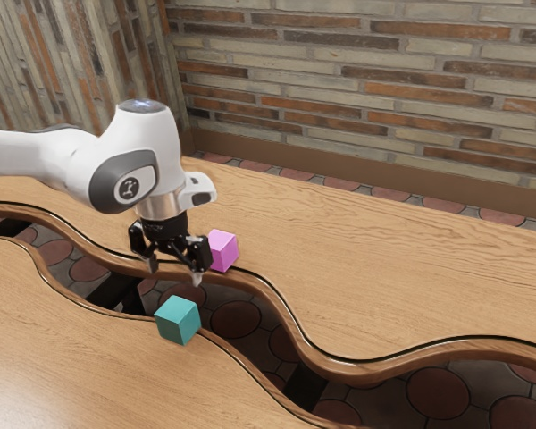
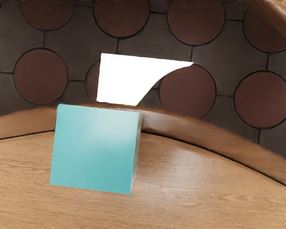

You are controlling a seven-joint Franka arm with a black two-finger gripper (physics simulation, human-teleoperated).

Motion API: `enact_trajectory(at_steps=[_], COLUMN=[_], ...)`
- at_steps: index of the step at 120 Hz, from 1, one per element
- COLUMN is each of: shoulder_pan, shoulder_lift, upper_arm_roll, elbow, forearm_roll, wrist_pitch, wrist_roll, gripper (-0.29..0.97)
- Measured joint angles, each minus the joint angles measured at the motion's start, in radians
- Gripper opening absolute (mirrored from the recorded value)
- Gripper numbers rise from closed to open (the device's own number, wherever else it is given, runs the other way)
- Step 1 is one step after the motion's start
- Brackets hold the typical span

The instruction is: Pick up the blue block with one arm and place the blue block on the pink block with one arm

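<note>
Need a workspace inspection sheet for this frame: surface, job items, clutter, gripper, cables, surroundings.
Surface: wooden table, two wavy-edged slabs with a gap between them; tiled floor shows through the gap.
Job's things: blue block at the near slab's edge, by the gap; pink block at the far slab's edge; apart, not stacked.
Clutter: nothing seen.
Grippers: gripper, jaws open, empty, hanging by the pink block, higher than the blue block.
Cables: nothing seen.
Surroundings: brick wall behind the table.
</note>
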Motion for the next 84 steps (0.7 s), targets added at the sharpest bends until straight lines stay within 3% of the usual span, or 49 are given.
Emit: enact_trajectory(at_steps=[45, 84], shoulder_pan=[0.055, 0.115], shoulder_lift=[0.071, 0.123], upper_arm_roll=[0.001, 0.001], elbow=[-0.112, -0.117], forearm_roll=[-0.043, -0.055], wrist_pitch=[0.215, 0.310], wrist_roll=[0.027, 0.090], gripper=[0.68, 0.68])
